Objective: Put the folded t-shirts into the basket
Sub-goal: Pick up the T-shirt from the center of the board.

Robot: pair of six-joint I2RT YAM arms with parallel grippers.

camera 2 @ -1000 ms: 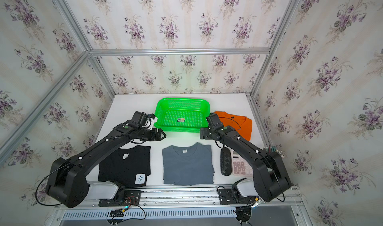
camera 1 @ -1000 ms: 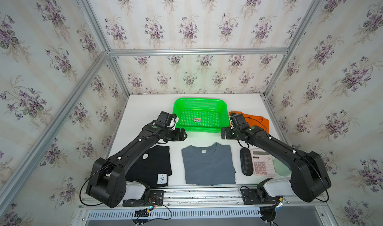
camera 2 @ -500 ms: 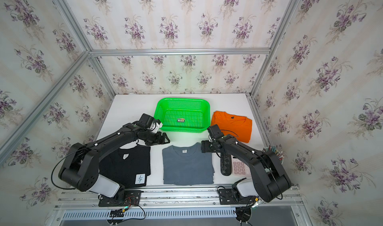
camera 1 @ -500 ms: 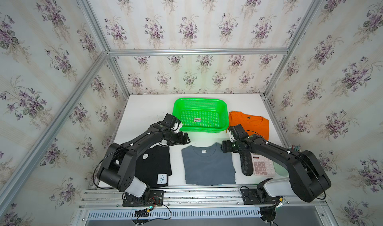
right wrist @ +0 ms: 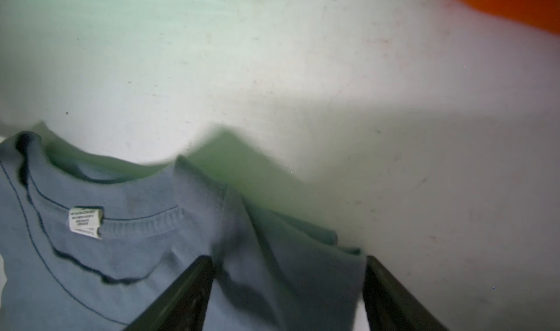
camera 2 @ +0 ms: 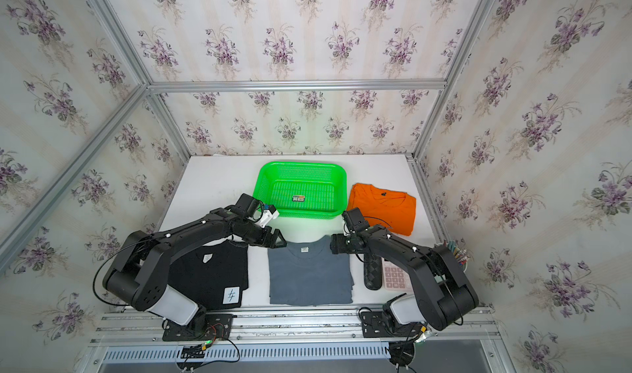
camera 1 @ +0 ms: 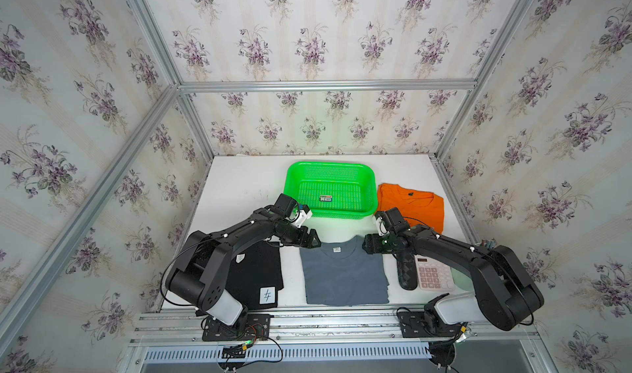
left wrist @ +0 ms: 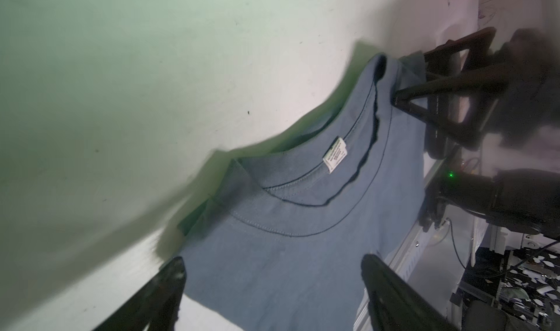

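Slate-grey cloth filled the middle of my screens: the grey folded t-shirt [camera 1: 343, 275] lay flat on the white table [camera 1: 246, 190] by its near edge, with the collar and white neck label [camera 1: 337, 249] turned toward the basket [camera 1: 342, 213]. I had the left gripper [camera 1: 309, 239] at the shirt's left shoulder corner and the right gripper [camera 1: 367, 246] at the right one. In both wrist cameras the jaws stood wide apart, each pair straddling a corner of the grey cloth without pinching it. Through the blur I could not tell whether the fingers [right wrist: 194, 284] pressed on the fabric. The green basket stood beyond the shirt, toward the back of the table, with a small sticker [camera 1: 326, 198] on its floor. All three shirts lay outside it. The orange t-shirt [camera 1: 413, 210] was just beside the basket's right wall, and the black t-shirt [camera 1: 260, 272] lay left of the grey one. A dark oblong case [camera 1: 405, 272] and a pink calculator [camera 1: 432, 274] lay side by side to the grey shirt's right.
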